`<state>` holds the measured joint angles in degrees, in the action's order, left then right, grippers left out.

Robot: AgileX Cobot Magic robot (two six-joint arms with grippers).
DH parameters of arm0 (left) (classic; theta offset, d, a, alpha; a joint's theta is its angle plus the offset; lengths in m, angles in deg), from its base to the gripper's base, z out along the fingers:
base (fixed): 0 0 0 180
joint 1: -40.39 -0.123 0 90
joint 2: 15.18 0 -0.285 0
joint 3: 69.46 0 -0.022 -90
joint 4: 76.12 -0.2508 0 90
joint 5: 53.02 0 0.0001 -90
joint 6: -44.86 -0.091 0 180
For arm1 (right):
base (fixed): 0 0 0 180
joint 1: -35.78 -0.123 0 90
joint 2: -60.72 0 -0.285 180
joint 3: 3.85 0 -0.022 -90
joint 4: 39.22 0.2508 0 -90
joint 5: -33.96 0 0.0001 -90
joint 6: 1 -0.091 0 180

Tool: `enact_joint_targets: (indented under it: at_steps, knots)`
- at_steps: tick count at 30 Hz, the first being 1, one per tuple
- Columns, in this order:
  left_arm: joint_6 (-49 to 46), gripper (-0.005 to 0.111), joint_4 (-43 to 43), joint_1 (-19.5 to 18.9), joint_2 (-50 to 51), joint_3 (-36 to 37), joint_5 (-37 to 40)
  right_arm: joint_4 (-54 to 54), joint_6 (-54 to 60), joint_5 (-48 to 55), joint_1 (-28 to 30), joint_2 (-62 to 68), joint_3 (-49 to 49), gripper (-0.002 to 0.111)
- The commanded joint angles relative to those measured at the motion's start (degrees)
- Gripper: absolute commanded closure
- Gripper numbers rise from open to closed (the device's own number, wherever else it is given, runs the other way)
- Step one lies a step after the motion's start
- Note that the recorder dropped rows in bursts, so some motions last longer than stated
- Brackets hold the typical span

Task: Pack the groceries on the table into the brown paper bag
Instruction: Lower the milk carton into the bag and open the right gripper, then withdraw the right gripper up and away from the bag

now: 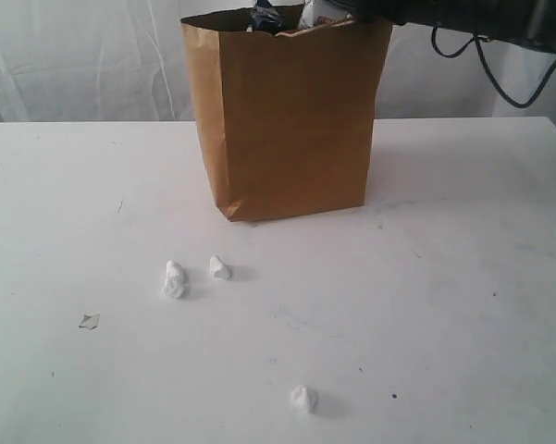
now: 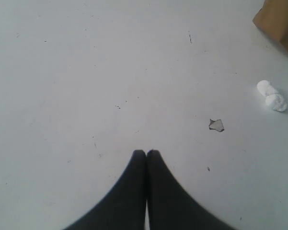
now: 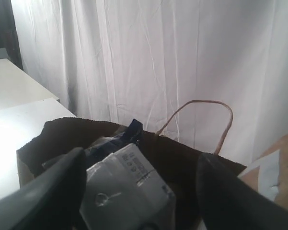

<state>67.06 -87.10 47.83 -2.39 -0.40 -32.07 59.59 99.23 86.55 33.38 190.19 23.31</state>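
Both right gripper (image 3: 141, 155) fingers (image 3: 62, 187) are standing apart around the small white-blue carton (image 3: 127, 187), needing a straight lift-out; left gripper (image 2: 146, 152) is resting pinched closed, empty.

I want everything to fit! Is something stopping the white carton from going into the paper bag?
Nothing covers the mouth of the brown paper bag. The white carton sits in the opening, between the open fingers of the right claw. A dark blue packet lies beside it. What's under the carton is hidden.
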Motion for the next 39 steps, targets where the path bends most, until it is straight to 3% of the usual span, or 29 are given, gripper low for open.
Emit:
enact_joint_targets:
  at_steps: [1, 17, 23, 32, 34, 36, 38, 39]
  knots:
    - [0.12, 0.107, 0.37, -0.04, -0.26, 0.18, 0.1, 1.14, -0.21, -0.22, 0.15, -0.14, 0.35, 0.046]
    - [0.12, 0.107, 0.37, -0.04, -0.26, 0.18, 0.1, 0.72, -1.37, 0.07, 0.5, -3.51, 0.4, 0.046]
    - [0.12, 0.107, 0.26, -0.04, -0.26, 0.18, 0.1, -11.18, -8.81, 0.07, 1.84, -4.78, 0.4, 0.046]
    - [0.12, 0.107, 0.26, -0.04, -0.26, 0.18, 0.1, -12.57, -10.72, -0.22, 2.96, -6.81, 0.4, 0.046]
    - [0.12, 0.107, 0.26, -0.04, -0.26, 0.18, 0.1, -16.61, -14.86, -0.22, 4.21, -9.15, 0.4, 0.046]
    - [0.12, 0.107, 0.26, -0.04, -0.26, 0.08, -1.61, -28.6, -24.85, 0.36, 6.11, -12.03, 0.4, 0.047]
    - [0.12, 0.107, 0.26, -0.04, -0.26, 0.08, -4.32, -47.4, -37.98, 1.56, 8.34, -14.95, 0.4, 0.056]
    - [0.12, 0.107, 0.26, -0.04, -0.26, 0.08, -5.72, -58.05, -46.92, 2.46, 9.53, -17.01, 0.4, 0.065]
